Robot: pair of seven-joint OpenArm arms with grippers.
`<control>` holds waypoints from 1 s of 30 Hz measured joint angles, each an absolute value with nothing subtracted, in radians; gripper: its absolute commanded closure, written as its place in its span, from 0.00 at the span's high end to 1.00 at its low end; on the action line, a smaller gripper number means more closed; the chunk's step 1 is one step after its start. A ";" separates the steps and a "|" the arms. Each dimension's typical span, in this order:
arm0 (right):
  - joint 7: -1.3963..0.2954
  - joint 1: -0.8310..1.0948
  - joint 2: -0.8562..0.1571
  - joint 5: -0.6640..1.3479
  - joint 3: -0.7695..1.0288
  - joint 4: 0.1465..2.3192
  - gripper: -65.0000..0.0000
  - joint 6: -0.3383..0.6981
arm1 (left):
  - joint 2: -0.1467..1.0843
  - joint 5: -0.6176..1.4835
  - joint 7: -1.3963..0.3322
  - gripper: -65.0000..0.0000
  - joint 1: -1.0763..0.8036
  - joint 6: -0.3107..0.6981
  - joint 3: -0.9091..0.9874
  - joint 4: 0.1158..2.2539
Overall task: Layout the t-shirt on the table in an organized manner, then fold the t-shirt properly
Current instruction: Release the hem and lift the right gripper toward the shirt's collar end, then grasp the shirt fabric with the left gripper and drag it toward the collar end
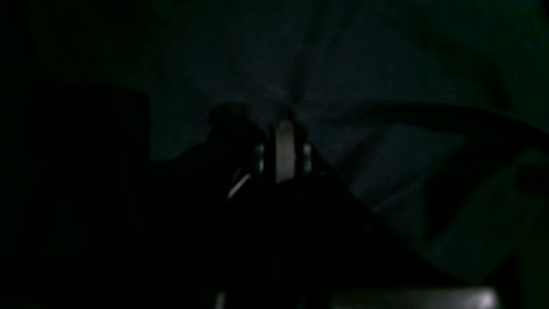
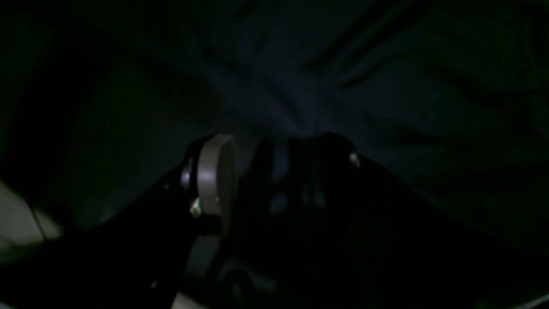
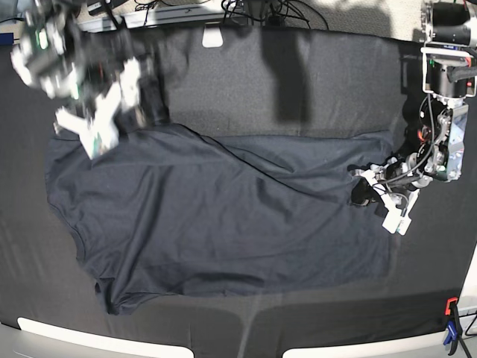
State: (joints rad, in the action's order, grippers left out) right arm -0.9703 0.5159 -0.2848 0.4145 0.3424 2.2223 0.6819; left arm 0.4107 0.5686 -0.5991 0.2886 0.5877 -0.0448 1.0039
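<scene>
T-shirt (image 3: 223, 224) spread across the middle of the table (image 3: 313, 82), rumpled, a diagonal ridge running over its upper half. Left gripper (image 3: 365, 195) pressed together on the t-shirt's edge at the base view's right. Right gripper (image 3: 153, 104) at the garment's upper corner on the opposite side, jaws spread, nothing visibly pinched. Red and blue clamp (image 3: 452, 328) at the near corner.

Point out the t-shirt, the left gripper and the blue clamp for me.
t-shirt (image 3: 223, 224): base view, middle of the spread body fabric.
left gripper (image 3: 363, 195): base view, fingertips shut at the shirt's right edge.
blue clamp (image 3: 449, 339): base view, its handle at the table's near right corner.
</scene>
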 measured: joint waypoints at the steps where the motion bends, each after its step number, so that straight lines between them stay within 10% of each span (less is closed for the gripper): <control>1: -0.982 0.560 -0.307 0.413 0.342 2.243 0.48 0.682 | 0.410 0.567 -0.599 0.00 0.289 0.587 -0.045 1.004; 14: -0.828 1.013 -0.645 0.017 0.341 2.314 0.48 0.682 | 0.411 0.567 -0.600 0.00 0.289 0.587 -0.045 1.004; 30: -0.566 1.016 -0.704 -0.476 0.123 2.101 0.48 0.424 | 0.411 0.566 -0.576 0.00 0.289 0.587 -0.045 1.004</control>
